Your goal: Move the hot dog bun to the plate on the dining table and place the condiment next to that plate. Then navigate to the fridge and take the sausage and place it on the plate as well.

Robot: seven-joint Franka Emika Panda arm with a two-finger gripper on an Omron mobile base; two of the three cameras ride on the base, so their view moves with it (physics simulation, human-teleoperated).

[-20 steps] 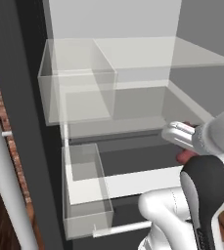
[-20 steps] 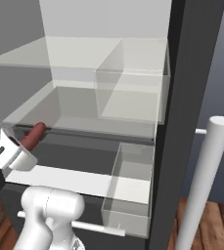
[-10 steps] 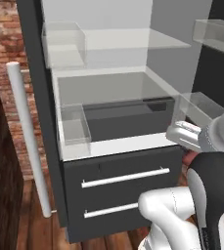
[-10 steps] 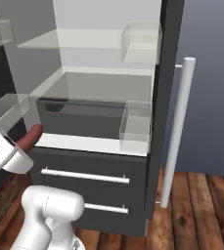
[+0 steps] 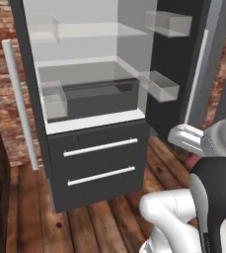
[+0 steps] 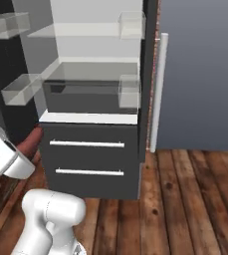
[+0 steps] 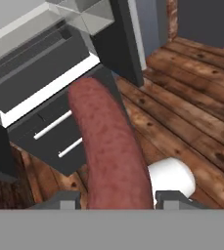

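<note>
**Sausage in hand, fridge left open**

The gripper (image 7: 117,201) is clamped on the sausage (image 7: 113,156), which rises red-brown between its tips up the centre of the hand view and peeks out at the left edge of the right base view. The fridge (image 5: 94,163) stands at upper centre, doors wide, its two lower drawers (image 6: 88,159) shut. The risk, as I judge it, lies in the carry: the sausage is held near one end (most of its length juts free), so a sharp swing could lever it out onto the wooden floor (image 6: 185,199).
</note>
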